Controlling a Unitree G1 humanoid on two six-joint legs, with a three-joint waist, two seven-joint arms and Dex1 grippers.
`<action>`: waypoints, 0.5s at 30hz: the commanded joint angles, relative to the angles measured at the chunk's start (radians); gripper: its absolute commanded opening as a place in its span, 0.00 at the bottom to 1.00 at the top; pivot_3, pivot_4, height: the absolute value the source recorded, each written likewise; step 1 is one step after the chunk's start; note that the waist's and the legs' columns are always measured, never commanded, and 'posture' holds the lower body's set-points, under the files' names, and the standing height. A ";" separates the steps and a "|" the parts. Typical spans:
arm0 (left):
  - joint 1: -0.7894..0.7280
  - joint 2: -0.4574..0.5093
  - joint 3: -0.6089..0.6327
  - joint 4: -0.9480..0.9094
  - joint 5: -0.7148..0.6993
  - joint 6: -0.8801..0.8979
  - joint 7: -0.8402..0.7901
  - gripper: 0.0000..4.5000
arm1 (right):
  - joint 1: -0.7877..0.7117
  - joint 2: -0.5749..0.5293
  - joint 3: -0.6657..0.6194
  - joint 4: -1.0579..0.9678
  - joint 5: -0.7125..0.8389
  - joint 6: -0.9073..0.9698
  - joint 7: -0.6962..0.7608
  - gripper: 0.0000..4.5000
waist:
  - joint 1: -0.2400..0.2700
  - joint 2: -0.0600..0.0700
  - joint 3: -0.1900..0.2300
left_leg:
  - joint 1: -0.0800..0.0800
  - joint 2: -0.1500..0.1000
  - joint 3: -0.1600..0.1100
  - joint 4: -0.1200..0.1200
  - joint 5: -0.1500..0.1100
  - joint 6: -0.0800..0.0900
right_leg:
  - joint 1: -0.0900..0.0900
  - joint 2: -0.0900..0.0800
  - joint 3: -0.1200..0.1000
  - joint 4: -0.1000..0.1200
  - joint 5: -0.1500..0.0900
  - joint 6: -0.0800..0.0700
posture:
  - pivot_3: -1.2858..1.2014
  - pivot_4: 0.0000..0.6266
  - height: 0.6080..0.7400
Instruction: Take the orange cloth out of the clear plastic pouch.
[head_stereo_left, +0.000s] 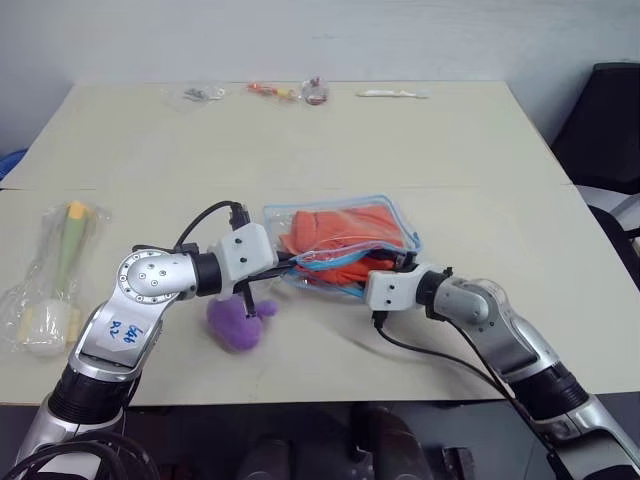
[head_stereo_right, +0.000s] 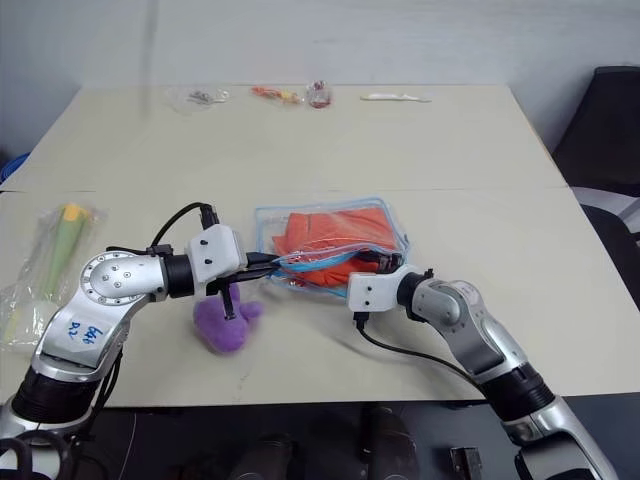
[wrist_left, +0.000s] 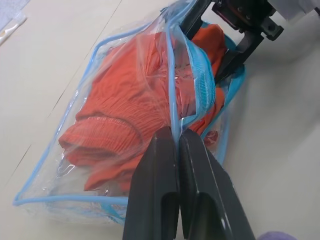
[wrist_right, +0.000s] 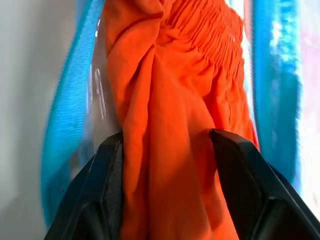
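Our left gripper (wrist_left: 177, 137) pinches the blue-trimmed lip of the clear plastic pouch (head_stereo_left: 395, 215) on the beige table (head_stereo_left: 480, 150). Our right gripper (wrist_right: 165, 137), fingers apart, straddles the wrinkled orange cloth (wrist_right: 170, 100) inside. Closing shallow risks the fabric slipping free.

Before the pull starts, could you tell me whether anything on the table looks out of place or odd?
Nothing looks damaged or spilled. The purple plush toy lies right under the left gripper, which pinches the clear plastic pouch rim, so it could get nudged.
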 joint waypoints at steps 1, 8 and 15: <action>-0.010 -0.007 0.004 -0.037 -0.006 -0.008 0.004 0.00 | -0.030 0.026 0.035 0.088 -0.061 -0.017 -0.023 0.59 | -0.004 0.000 0.000 | 0.000 0.000 0.000 0.000 0.000 0.000 | 0.000 0.000 0.000 0.000 0.000 0.000 | 0.52 0.24 1.00; -0.011 -0.012 0.007 -0.039 -0.005 -0.002 0.011 0.00 | -0.093 0.083 0.078 0.254 -0.109 -0.063 -0.062 0.50 | -0.014 -0.001 -0.002 | 0.001 0.001 0.000 0.000 0.000 0.000 | 0.001 0.000 0.000 0.001 0.000 0.000 | 0.52 0.24 1.00; -0.007 -0.011 0.009 -0.037 -0.003 0.007 0.020 0.00 | -0.075 0.083 0.055 0.252 -0.077 -0.077 -0.052 0.01 | -0.012 -0.002 -0.002 | 0.002 0.001 0.000 0.000 0.000 0.000 | 0.002 0.000 0.000 0.001 0.000 0.000 | 0.52 0.24 1.00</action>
